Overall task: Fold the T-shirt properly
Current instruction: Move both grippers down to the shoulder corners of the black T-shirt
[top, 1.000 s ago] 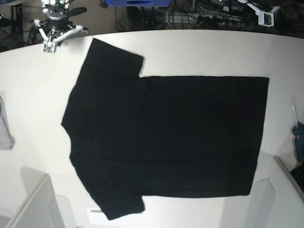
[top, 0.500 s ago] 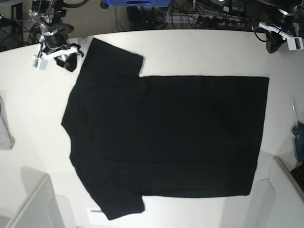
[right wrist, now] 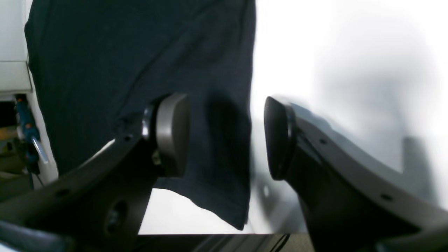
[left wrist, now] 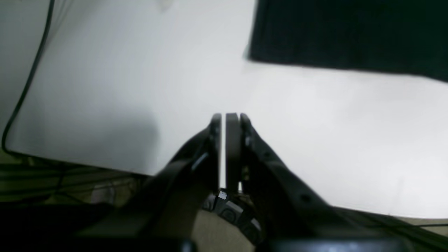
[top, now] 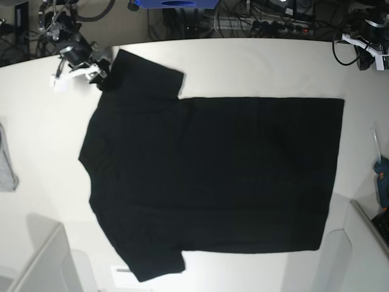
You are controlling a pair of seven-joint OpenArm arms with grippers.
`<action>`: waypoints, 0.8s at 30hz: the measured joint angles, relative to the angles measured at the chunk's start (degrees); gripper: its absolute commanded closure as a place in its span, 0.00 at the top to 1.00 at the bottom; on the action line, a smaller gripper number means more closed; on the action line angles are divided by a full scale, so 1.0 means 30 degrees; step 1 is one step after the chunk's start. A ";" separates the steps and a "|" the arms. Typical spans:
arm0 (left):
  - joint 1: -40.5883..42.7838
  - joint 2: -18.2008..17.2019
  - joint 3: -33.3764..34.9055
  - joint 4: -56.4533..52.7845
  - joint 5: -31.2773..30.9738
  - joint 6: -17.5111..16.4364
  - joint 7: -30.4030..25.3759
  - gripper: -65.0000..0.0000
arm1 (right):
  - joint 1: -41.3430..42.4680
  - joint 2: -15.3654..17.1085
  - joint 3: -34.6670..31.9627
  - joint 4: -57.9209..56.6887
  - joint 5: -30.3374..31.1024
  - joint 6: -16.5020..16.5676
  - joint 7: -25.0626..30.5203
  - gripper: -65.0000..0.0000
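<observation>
The T-shirt (top: 213, 176) is spread flat across the worktop (top: 255, 67). The right pincer (right wrist: 227, 136) is held wide at its sleeve edge — 11 o'clock; the left pincer (left wrist: 227, 140) is pressed narrow, empty — 1 o'clock.

Bare table (top: 255, 67) around T-shirt (top: 213, 176); grey cloth (top: 6, 161), perhaps a blue-handled implement (top: 382, 182) at edges.

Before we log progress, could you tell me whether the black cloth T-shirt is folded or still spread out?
Spread out: the black cloth T-shirt lies flat on the white table, both sleeves extended and the hem straight, with no fold.
</observation>
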 measured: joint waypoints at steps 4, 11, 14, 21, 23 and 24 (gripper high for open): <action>-0.0444 0.0051 0.0015 -0.0874 0.0117 0.0007 0.0189 0.21 | 0.0262 0.0007 -0.0007 -0.0328 -0.1413 0.0226 0.0102 0.48; -0.1705 0.0044 0.0015 -0.2725 -0.1231 0.0073 0.0175 0.74 | 0.0240 -0.0189 -0.1348 -0.0291 -0.1435 0.0350 0.0488 0.48; -0.2346 -0.0044 0.0007 -0.3825 -0.3468 -0.0051 0.1610 0.72 | 0.0306 -0.0219 -0.1982 -0.0408 -0.1406 0.0495 0.0525 0.48; -0.4386 -0.0736 0.0015 -0.6273 -0.4182 0.0058 0.3330 0.68 | 0.0452 -0.0219 -0.1953 -0.1209 -0.0874 0.0940 0.0947 0.41; -0.4918 -0.0627 0.0022 -0.6659 -0.4175 0.0087 0.3395 0.68 | 0.0474 -0.0197 -0.1945 -0.1399 -0.0954 0.0911 0.0984 0.24; -0.5151 -0.0612 0.0022 -0.6863 -0.4182 0.0080 0.3424 0.68 | 0.0466 -0.0168 -0.1938 -0.1457 -0.1049 0.0852 0.0969 0.12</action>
